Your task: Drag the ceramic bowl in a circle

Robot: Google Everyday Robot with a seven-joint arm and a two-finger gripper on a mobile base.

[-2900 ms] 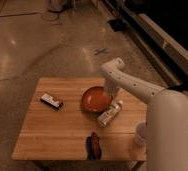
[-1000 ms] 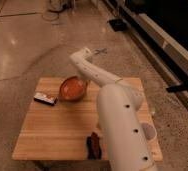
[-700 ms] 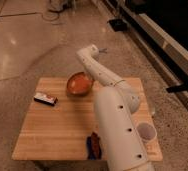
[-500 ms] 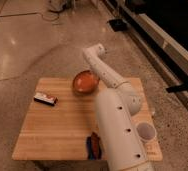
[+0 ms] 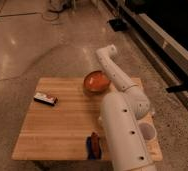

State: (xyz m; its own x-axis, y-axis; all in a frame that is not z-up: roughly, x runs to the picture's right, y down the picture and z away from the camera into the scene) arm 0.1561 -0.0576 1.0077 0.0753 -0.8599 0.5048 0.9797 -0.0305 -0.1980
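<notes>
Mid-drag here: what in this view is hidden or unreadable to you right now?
All in the camera view:
- Gripper: shut, by the orange-red ceramic bowl's right rim, hidden behind the white arm; grip on the rim unseen.
- White paper cup: left side covered by the arm.
- Dark blue-and-red object at the wooden table's front edge: too blurred to identify.
- Small dark packet: label unreadable.

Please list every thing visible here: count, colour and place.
table: one, light wood, centre
ceramic bowl: one, orange-red, table's far edge
packet: one, dark and white, table's left side
small object: one, blue and red, table's near edge
cup: one, white, near right corner, partly behind the arm
arm: one, white, reaching from near right to the bowl
gripper: one, colour unclear, shut, at the bowl's right rim, mostly hidden
</notes>
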